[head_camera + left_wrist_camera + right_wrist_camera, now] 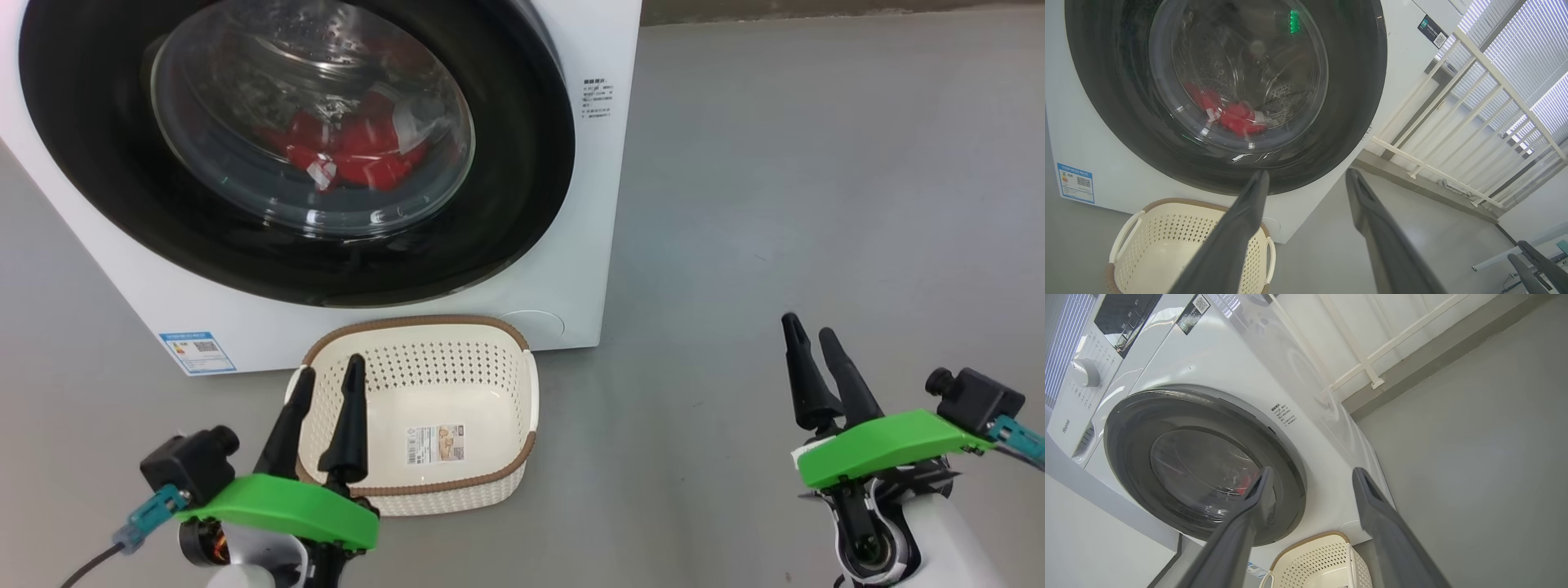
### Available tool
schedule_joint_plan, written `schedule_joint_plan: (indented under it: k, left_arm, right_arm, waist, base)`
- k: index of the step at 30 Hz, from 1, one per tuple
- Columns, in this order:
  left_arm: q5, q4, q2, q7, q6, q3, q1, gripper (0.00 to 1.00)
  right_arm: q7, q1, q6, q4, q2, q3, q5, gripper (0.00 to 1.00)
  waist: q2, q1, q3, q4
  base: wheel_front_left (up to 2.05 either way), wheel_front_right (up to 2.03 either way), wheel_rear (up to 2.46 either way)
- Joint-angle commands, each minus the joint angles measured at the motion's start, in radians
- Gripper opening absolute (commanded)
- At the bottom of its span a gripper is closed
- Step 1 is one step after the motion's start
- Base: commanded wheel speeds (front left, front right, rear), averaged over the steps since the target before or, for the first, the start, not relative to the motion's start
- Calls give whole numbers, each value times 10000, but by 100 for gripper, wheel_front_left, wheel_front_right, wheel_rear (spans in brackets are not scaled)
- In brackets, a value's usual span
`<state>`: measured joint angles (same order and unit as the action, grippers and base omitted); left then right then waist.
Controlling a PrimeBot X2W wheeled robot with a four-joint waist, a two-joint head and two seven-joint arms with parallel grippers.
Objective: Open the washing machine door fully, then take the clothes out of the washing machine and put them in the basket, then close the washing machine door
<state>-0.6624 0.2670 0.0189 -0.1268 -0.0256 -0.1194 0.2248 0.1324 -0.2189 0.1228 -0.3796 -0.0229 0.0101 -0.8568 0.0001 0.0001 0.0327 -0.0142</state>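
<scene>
Left tool (329, 366) and right tool (808, 326) hang released, empty. The basket (416, 320) sits just below the shut washing machine door (98, 163), probably to catch the clothes (359, 151), seemingly heaped red behind its glass.

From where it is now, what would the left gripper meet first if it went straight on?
The left gripper would probably hit the washing machine door at its lower rim; depth unclear.

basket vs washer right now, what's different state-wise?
The washer holds the red clothes behind its shut door; the basket is empty and open-topped. The washer is a big white box; the basket is small, cream, brown-rimmed. Both sit on the grey floor, the basket just in front of the washer.
</scene>
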Motion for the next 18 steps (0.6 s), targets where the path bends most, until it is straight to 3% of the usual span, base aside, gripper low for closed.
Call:
schedule_joint_plan:
  k: [1, 18]
  left_arm:
    - [398, -324, 180, -169, 59, 163, 515, 100]
    - [2620, -491, 240, -703, 363, -79, 1022, 100]
  right_arm:
    - [126, -646, 53, 267, -101, 181, 368, 100]
    - [654, -1226, 65, 310, -179, 369, 2391, 100]
  waist:
    - [-1, -1, -2, -6]
    - [-1, -1, 56, -65]
  base:
    - [0, 0, 0]
    - [0, 0, 0]
